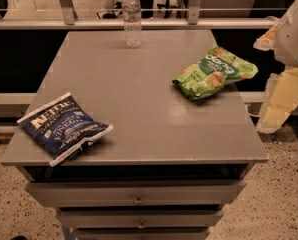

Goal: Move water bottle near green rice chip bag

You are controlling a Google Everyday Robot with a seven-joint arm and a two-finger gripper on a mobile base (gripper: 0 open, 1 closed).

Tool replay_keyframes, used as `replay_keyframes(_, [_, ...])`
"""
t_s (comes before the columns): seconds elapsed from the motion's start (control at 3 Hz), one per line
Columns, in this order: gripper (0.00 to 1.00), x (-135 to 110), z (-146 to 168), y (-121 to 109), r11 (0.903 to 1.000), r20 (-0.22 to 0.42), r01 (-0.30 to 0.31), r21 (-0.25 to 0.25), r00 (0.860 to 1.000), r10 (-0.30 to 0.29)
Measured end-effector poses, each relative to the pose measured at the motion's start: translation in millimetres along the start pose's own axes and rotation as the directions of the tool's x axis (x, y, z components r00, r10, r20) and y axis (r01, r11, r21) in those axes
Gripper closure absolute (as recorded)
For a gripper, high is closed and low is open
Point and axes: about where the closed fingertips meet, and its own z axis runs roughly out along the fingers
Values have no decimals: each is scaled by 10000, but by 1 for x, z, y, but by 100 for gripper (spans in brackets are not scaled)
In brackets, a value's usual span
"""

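The water bottle (132, 16) stands upright on the table (139, 89), well behind and left of the green rice chip bag (215, 72), while the gripper (280, 108) hangs right of that bag, open or closed I cannot tell.

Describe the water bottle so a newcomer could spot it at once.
Find the grey drawer cabinet's top; the pale gripper hangs beyond its right edge. At the far edge stands a small clear plastic water bottle with a white cap. Unlike the green snack bag and dark blue chip bag, it stands upright.
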Motion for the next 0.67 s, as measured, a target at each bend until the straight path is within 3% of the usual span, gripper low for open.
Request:
replay_keyframes(0.33, [0,0,0,0,10000,8,-2,5,10000,2])
replay_keyframes(0.67, [0,-33,25,-47,9986,951,-342,407,9950,302])
